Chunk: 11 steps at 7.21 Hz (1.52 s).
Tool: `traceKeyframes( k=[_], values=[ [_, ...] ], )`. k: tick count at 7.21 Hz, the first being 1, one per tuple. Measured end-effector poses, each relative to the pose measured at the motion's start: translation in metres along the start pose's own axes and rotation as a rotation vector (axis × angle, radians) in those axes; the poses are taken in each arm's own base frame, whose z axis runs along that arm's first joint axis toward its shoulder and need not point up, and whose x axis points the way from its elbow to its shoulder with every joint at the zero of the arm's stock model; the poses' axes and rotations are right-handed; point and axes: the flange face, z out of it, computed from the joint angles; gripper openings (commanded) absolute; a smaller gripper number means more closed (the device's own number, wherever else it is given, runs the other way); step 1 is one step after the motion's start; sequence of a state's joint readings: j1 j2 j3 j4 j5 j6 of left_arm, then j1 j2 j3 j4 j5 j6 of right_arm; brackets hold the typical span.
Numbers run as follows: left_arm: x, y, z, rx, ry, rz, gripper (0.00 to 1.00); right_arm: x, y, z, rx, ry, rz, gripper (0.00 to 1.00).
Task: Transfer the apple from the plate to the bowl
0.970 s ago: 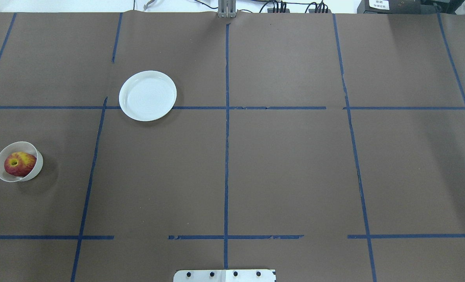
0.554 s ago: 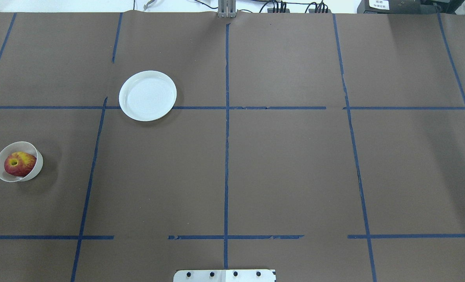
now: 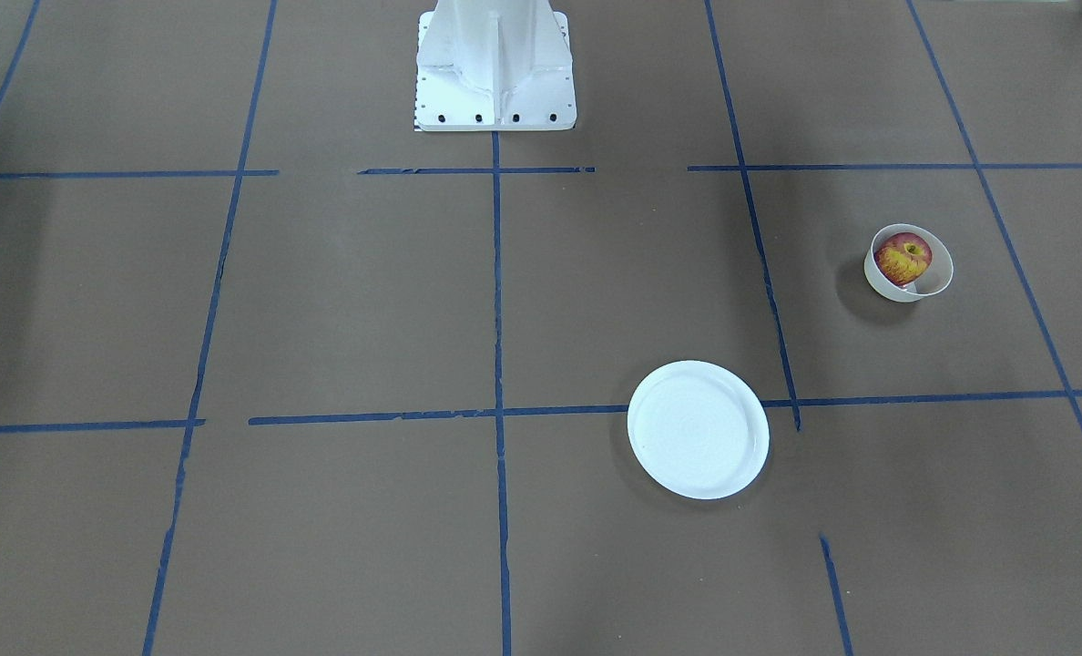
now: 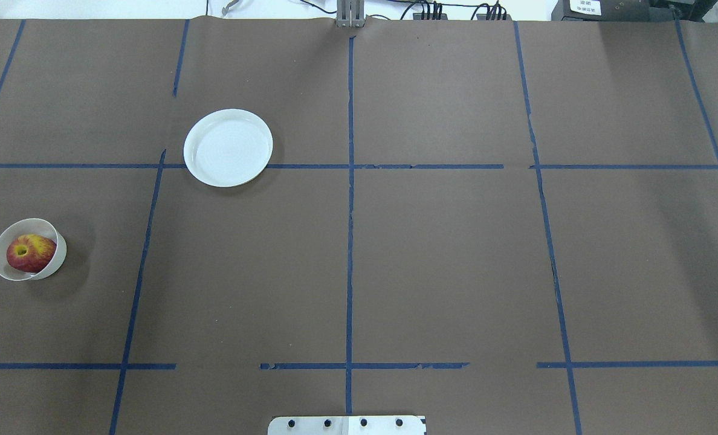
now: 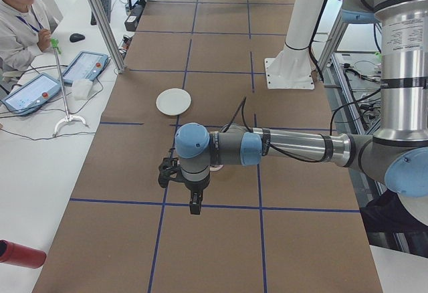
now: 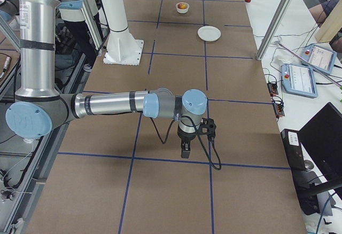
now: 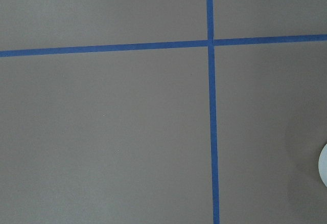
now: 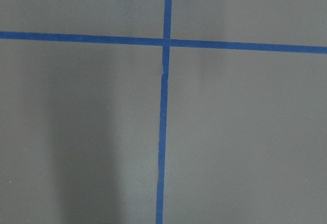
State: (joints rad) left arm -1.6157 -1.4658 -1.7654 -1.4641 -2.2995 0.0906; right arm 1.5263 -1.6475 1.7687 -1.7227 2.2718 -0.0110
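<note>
Evidently the task is reading as finished: left gripper point(image 5: 194, 203) and right gripper point(image 6: 184, 151) are hovering well apart, their fingers' state impossible to tell, the plate point(image 4: 228, 148) is lying empty, and the bowl point(image 4: 60, 254) is holding the apple point(image 4: 30, 254), requiring no further move.

The red-yellow apple point(image 4: 30, 252) sits in the small bowl point(image 4: 57, 257); the flat white plate point(image 4: 228, 147) lies bare, well apart.

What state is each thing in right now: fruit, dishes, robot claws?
apple: in the bowl, dimple up.
bowl: holds the apple.
plate: empty.
left gripper: above the table; open or shut unclear.
right gripper: above bare table; open or shut unclear.
</note>
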Motion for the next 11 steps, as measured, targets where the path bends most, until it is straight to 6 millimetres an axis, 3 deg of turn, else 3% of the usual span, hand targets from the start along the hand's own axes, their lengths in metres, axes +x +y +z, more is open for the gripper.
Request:
traceKeyframes(
  k=[4, 11],
  values=[
    [0.001, 0.002, 0.007, -0.01, -0.002, 0.005, 1.0, 0.0, 0.0, 0.0, 0.0, 0.0, 0.0, 1.0],
    [0.009, -0.002, -0.002, 0.01, 0.023, 0.021, 1.0, 0.0, 0.0, 0.0, 0.0, 0.0, 0.0, 1.0]
  ],
)
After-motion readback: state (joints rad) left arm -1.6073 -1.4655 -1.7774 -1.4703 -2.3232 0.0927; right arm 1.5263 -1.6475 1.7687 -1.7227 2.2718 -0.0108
